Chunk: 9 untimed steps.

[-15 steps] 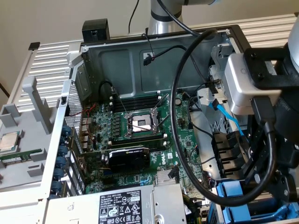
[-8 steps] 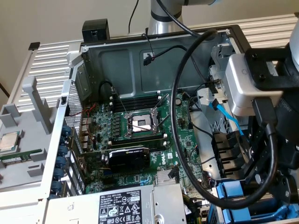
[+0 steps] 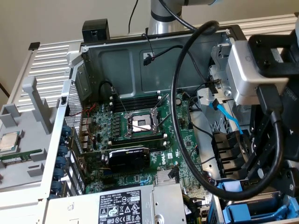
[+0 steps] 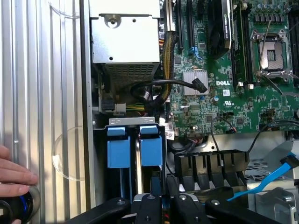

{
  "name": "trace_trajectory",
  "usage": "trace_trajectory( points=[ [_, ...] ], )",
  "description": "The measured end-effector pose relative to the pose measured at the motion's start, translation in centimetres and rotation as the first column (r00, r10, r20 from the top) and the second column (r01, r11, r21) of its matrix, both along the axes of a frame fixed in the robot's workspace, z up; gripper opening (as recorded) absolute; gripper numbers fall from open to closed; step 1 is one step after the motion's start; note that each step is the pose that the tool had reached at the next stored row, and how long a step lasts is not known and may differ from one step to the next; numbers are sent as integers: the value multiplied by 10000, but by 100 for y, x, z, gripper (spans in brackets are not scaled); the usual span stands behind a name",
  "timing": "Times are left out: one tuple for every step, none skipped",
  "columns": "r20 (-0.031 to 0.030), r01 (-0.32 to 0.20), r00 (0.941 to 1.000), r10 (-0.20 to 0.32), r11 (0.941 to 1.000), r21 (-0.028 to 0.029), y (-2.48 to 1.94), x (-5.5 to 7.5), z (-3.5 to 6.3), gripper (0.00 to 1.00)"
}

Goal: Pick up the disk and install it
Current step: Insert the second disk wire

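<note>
Open desktop computer case [image 3: 154,46] lying on its side on a ribbed metal table [image 4: 42,93], seen from above in the exterior view. At centre, green motherboard [image 3: 140,140] with an open, empty CPU socket [image 3: 140,123] and a black graphics card [image 3: 128,157] just beside it. At the near edge, grey power-supply box [image 3: 121,205] with a black-and-white label; in the wrist view the same box [image 4: 126,32] with its bundle of black and yellow cables [image 4: 154,91] curling toward the board. At the exterior view's left, outside the case, small square silver CPU chip [image 3: 9,141] resting on a grey tray [image 3: 23,121]. At the exterior view's right, silver wrist camera [image 3: 254,74] on the arm, with a thick black cable [image 3: 180,130] looping down over the motherboard and a light blue ribbon cable [image 3: 229,116] near the drive cage. Disk [image 4: 152,149] standing on edge in the drive bay at the case corner, between the power-supply box and a row of black plastic slots [image 4: 210,163], recognisable by its bright blue carrier frame under a silver lip; blue frame also visible at the exterior view's lower right [image 3: 254,212]. Gripper [image 4: 163,205] directly over the bay, very close to the blue frame; impossible to tell whether open, closed, or clamped on the disk. Person's hand [image 4: 14,179] on the table outside the case wall, resting on a round black-and-blue object [image 4: 16,207].
</note>
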<state>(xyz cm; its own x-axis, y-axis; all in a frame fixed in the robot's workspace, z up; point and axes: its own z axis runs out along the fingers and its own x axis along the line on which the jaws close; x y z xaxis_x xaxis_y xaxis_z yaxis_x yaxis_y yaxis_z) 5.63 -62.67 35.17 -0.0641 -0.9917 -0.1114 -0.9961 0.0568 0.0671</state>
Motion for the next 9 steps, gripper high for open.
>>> trace_trajectory(
  points=[
    [0,0,10000,0,10000,-1,0,0,1,16],
    [0,0,10000,0,10000,-2,0,0,1,16],
    [0,0,10000,0,10000,-2,0,0,1,16],
    [0,0,10000,0,10000,-5,-1,0,2,16],
    [0,0,10000,0,10000,-3,-2,0,3,16],
    [0,0,10000,0,10000,-1,-3,0,3,16],
    [0,1,10000,-1,10000,9,-5,0,2,16],
    [2,0,10000,0,10000,27,-7,0,1,16],
    [4,0,10000,0,10000,43,-9,-1,1,16]
  ],
)
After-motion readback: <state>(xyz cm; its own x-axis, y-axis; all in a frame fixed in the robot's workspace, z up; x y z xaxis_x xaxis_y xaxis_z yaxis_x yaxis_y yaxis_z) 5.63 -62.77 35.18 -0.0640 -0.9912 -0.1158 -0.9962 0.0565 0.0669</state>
